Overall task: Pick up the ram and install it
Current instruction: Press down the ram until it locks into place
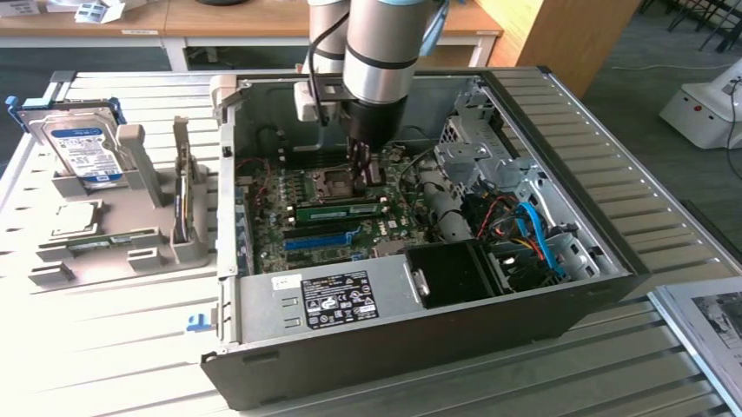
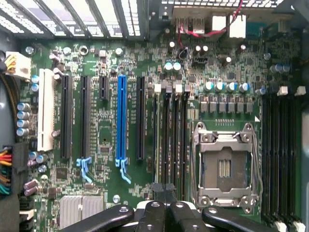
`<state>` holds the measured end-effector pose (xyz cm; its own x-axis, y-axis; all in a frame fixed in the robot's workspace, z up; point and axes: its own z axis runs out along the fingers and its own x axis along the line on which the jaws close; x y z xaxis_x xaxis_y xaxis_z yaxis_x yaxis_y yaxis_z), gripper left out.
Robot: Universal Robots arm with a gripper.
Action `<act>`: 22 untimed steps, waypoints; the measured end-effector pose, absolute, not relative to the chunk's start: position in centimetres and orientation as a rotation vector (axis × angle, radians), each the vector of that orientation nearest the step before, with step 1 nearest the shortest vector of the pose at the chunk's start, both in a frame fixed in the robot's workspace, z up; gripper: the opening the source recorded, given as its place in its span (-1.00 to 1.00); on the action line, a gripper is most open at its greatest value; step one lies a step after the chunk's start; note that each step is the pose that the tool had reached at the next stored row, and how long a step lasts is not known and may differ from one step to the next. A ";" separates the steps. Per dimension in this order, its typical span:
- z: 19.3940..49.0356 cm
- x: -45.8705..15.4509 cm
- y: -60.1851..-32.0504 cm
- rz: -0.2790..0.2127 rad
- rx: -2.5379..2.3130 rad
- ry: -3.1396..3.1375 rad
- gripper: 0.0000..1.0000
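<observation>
The ram (image 1: 342, 209), a long green stick with a white label, stands on edge in a memory slot of the motherboard (image 1: 304, 228), between the processor socket (image 1: 330, 182) and the blue slot (image 1: 315, 241). My gripper (image 1: 371, 176) hangs inside the open computer case, just above the far-right end of that stick. In the wrist view the gripper (image 2: 164, 191) is shut, its dark fingertips (image 2: 158, 189) pressed together over the end of the black memory slots (image 2: 170, 135), beside the open processor socket (image 2: 225, 166). I see nothing between the fingers. Whether they touch the ram I cannot tell.
The case walls (image 1: 568, 165) and the silver-grey power supply (image 1: 336, 300) box in the board, with a bundle of cables (image 1: 527, 230) at the exterior view's right. A grey holder (image 1: 128, 234) on the exterior view's left carries a hard drive (image 1: 76, 149), a silver chip (image 1: 72, 217) and a green strip (image 1: 102, 241).
</observation>
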<state>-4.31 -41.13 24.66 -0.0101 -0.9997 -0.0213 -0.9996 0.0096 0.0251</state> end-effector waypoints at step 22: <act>24.7 -7.4 -41.1 -0.042 2.213 -2.235 -0.80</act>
